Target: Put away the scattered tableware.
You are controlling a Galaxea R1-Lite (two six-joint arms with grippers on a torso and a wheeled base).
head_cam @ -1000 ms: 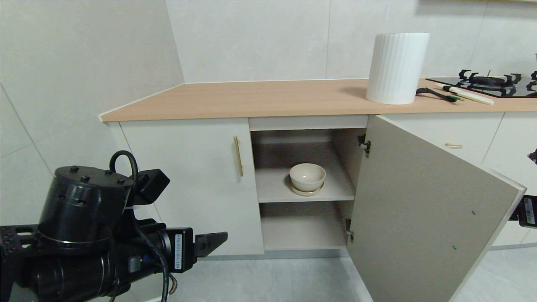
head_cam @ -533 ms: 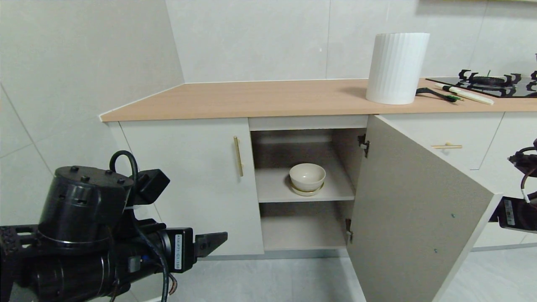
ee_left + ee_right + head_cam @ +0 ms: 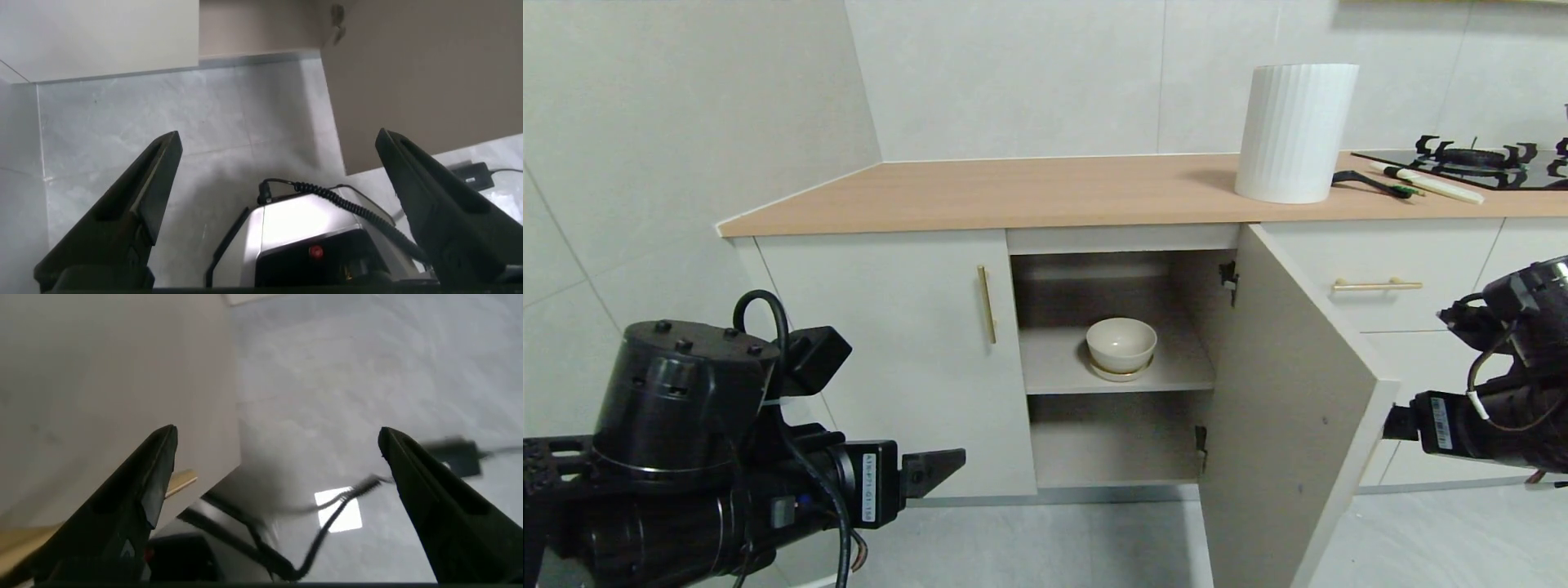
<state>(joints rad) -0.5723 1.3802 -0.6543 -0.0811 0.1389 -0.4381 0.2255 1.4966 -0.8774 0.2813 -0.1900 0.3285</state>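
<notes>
Right wrist view: we note the right end effector (image 3: 278,437) with its fingers spread apart, just beside the half-open cabinet door (image 3: 1290,408). The left end effector (image 3: 278,139) is likewise spread, above the floor (image 3: 245,106). The bowl (image 3: 1121,344) sits on a saucer (image 3: 1117,375) on the upper shelf (image 3: 1062,367).

Inventory count:
- One bowl (image 3: 1121,343) is sitting on one saucer (image 3: 1117,376).
- The cabinet is showing two shelves: one upper shelf (image 3: 1058,367) and one lower shelf (image 3: 1094,453).
- Two doors are showing: one closed door (image 3: 890,359) and one open door (image 3: 1290,425).
- Two brass handles are showing: one door handle (image 3: 986,304) and one drawer handle (image 3: 1376,285).
- The table (image 3: 1013,192) is carrying one white ribbed container (image 3: 1294,132), one dark utensil (image 3: 1368,183), one pale utensil (image 3: 1429,184) and one gas hob (image 3: 1474,157).
- Two end effectors are showing: one left end effector (image 3: 278,143) and one right end effector (image 3: 278,434).
</notes>
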